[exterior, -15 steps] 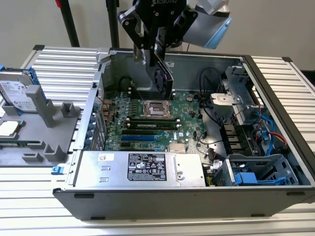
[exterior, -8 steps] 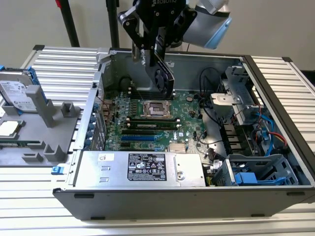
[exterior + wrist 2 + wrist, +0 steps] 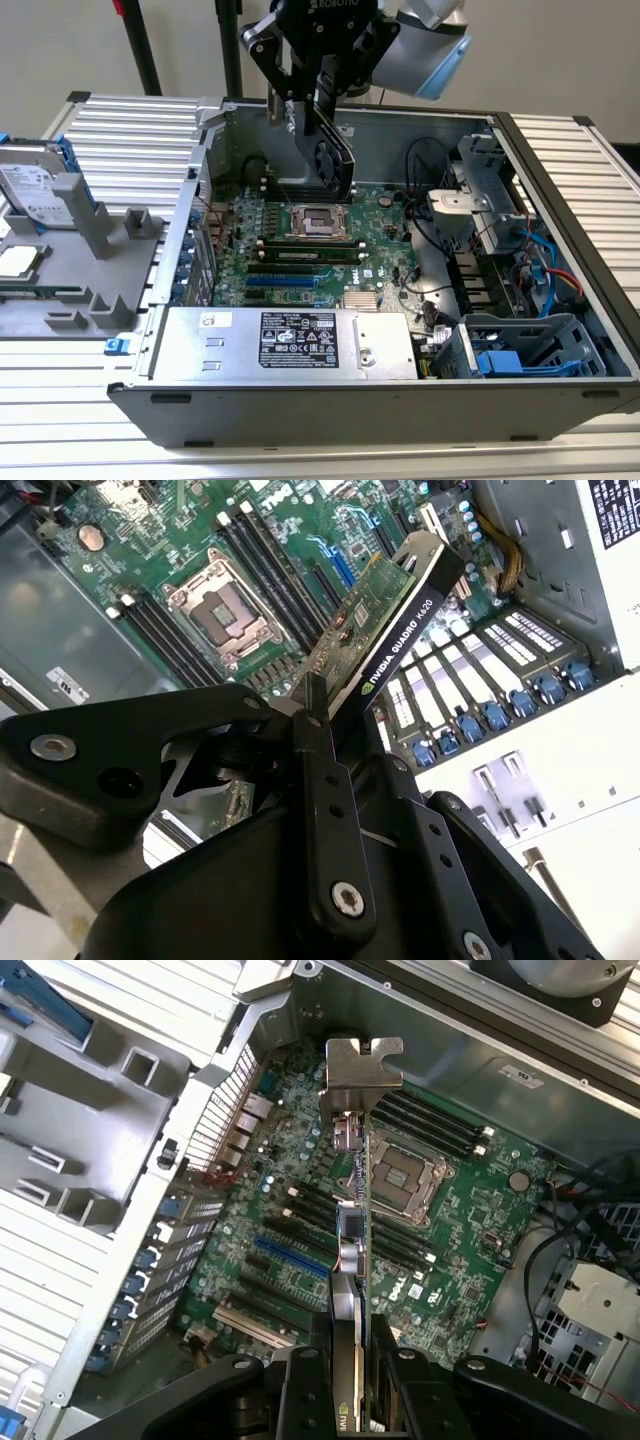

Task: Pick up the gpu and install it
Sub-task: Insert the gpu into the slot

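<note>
My gripper [image 3: 318,118] is clamped tight on the middle of the gpu [image 3: 335,155]. The card hangs inside the open computer case [image 3: 560,170], above the big green motherboard [image 3: 300,255]. It stands on its thin edge, its long side sloping down away from the gripper, and in the first wrist view its silver bracket [image 3: 360,1065] is at the far end, toward a corner of the case.

Wrist [image 3: 430,35], grey with a blue cap, sits up and to one side of the gripper [image 3: 315,110], which points down. Black linkage fingers [image 3: 283,100] are close together, pads clamped on opposite faces of the gpu [image 3: 333,160], which hangs edge-down just below. Both wrist views show the fingers [image 3: 318,770] [image 3: 300,1390] pinching the card's middle.
</note>
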`<action>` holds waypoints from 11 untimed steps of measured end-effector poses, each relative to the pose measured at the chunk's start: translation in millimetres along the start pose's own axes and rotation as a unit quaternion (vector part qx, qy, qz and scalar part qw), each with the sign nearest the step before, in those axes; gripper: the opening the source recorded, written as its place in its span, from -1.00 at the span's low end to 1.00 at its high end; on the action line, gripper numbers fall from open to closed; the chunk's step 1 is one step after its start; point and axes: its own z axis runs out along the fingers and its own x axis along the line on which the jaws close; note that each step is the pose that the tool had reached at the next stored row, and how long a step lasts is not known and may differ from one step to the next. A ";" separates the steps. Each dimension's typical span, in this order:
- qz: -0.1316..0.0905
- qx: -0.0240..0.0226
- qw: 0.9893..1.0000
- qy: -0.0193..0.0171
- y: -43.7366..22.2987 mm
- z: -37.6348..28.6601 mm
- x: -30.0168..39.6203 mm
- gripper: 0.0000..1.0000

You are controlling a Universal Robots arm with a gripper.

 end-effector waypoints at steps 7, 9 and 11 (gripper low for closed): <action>-0.009 0.000 1.000 0.000 0.0 -0.1 0.0 -1.00; -0.013 0.000 1.000 0.001 0.0 -0.3 0.0 -1.00; -0.017 0.000 1.000 0.001 0.0 -0.5 0.0 -1.00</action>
